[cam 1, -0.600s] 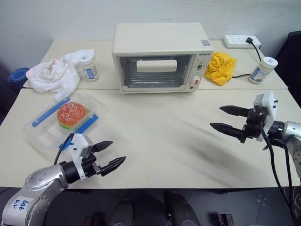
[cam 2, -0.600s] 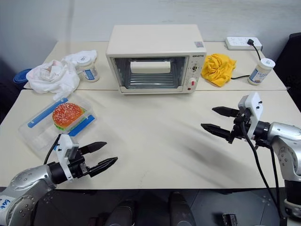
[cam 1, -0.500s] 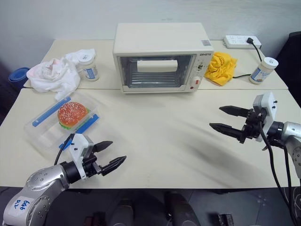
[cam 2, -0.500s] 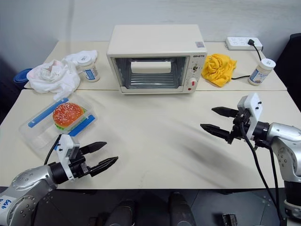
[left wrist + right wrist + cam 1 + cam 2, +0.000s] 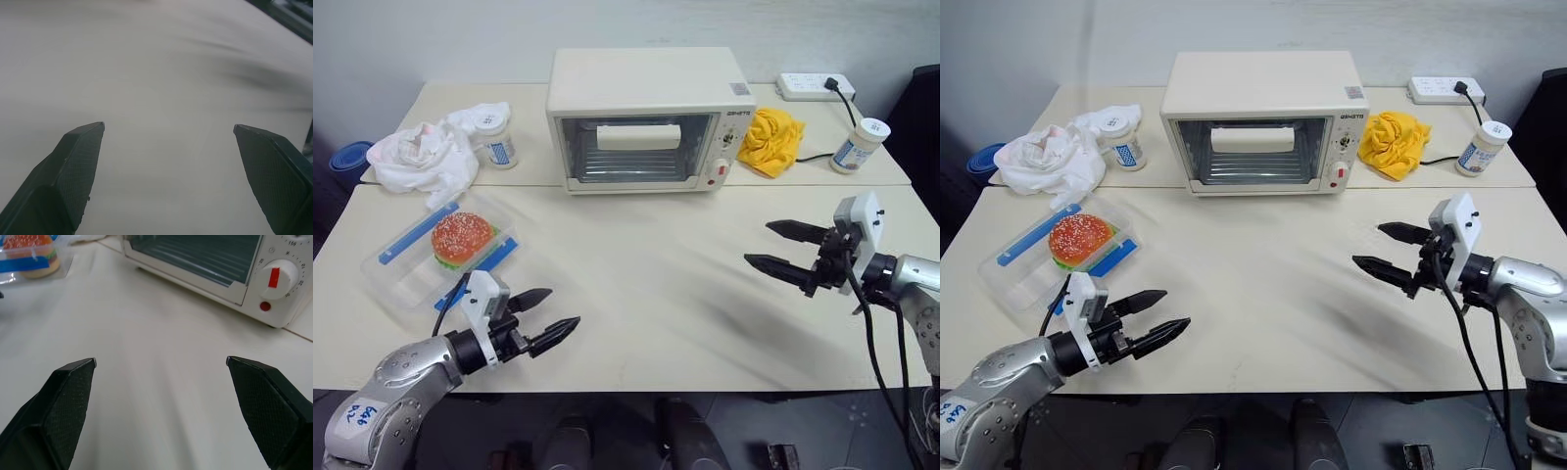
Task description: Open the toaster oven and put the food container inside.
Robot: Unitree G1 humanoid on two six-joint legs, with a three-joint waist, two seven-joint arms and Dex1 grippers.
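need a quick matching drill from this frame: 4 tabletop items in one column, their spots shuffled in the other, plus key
Items:
1. food container
2. yellow cloth
3. power strip
4. white rag

Places:
A. back right corner of the table
B. just right of the toaster oven
C. back left, beside a white jar
D. front left, beyond the left gripper

Pairs: 1-D, 2-B, 3-A, 4-C

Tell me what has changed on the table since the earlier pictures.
Very little. The left gripper and right gripper drifted slightly, both open and empty. The toaster oven stayed closed, and the food container stayed in its place on the table.
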